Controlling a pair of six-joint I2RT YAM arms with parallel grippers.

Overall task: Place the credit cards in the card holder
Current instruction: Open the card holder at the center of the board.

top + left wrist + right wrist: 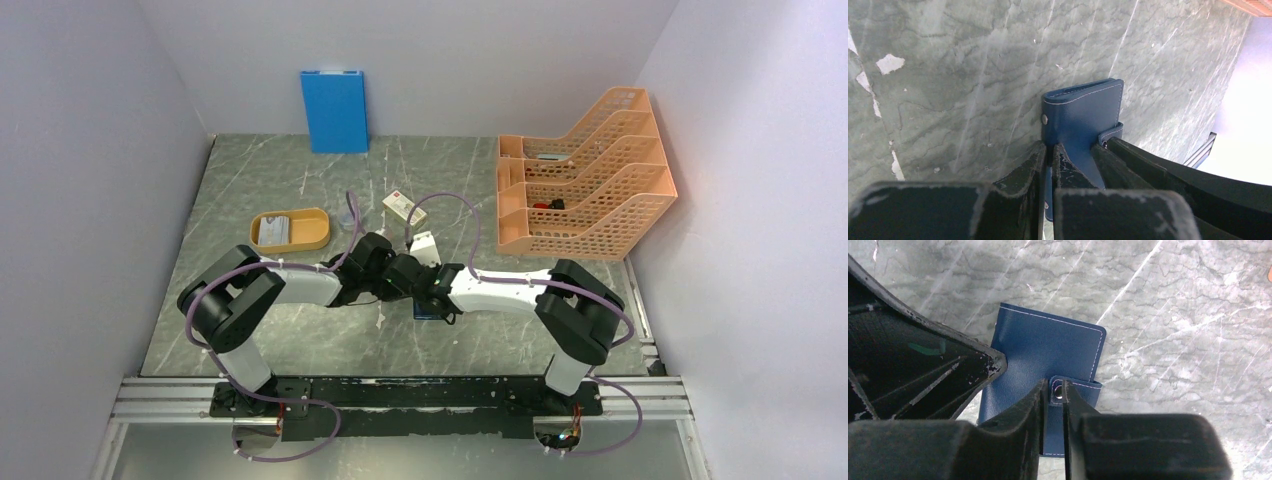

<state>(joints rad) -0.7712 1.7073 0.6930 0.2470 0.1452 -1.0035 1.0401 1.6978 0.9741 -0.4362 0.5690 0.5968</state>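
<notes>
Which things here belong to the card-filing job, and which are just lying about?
Belongs to the job: card holder; credit cards, lying in the orange tray.
Just lying about: cream box; blue folder; orange file rack.

No legible txt anywhere. Card holder point(1048, 350) at right claw point(1053, 392) tips: no print seen. Cream box point(404, 208) beyond that claw: red mark, too small to read.

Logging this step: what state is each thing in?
Card holder: folded shut, on table.
Left tool: shut on holder's edge.
Right tool: closing on holder's tab.
Cards: lying in tray.
Folder: upright.
</notes>
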